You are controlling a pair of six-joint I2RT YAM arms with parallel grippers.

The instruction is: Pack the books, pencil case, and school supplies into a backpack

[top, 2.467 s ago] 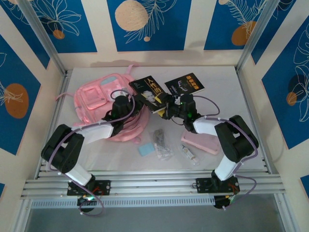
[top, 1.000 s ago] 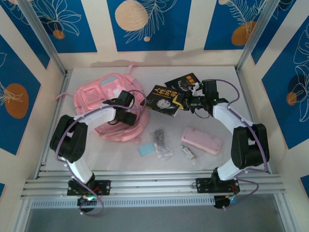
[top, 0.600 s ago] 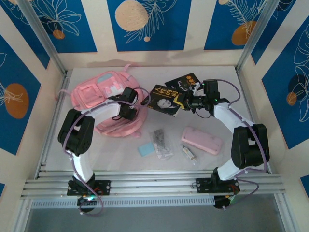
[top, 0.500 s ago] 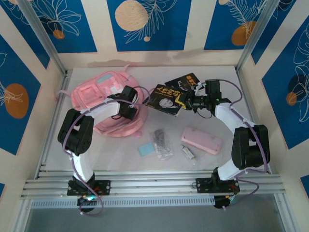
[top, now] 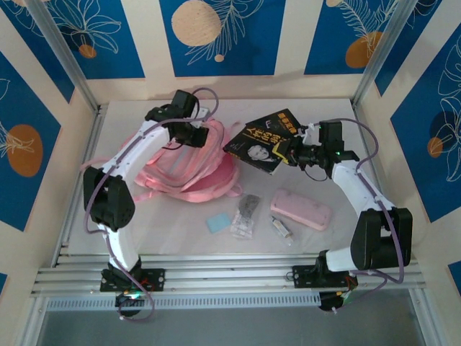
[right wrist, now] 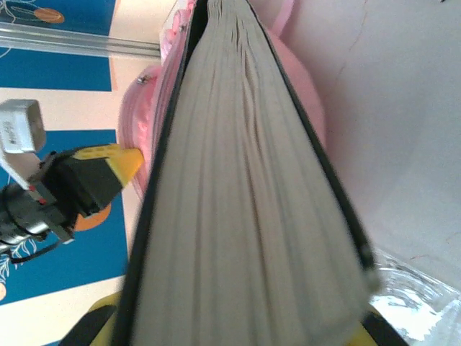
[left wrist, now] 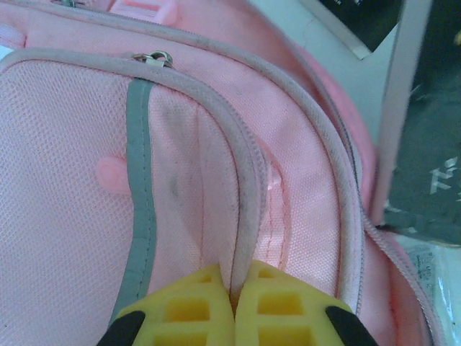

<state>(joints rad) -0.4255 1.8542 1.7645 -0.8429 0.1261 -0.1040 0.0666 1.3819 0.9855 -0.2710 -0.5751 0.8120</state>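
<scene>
Between shut tips of the left gripper [left wrist: 234, 292], close up: piped rim of the backpack [left wrist: 302, 166]. From above, right gripper [top: 287, 151] clamping a black book [top: 256, 146], the backpack beyond.

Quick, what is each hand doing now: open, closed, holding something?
Left hand: closed, pinching a seam of the backpack.
Right hand: closed on a book.

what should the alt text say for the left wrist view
Seen close up, the yellow-tipped left gripper is shut on a piped seam of the pink backpack. A small metal zipper pull sits near the top of the fabric, and a black book edges in at the right.
</scene>
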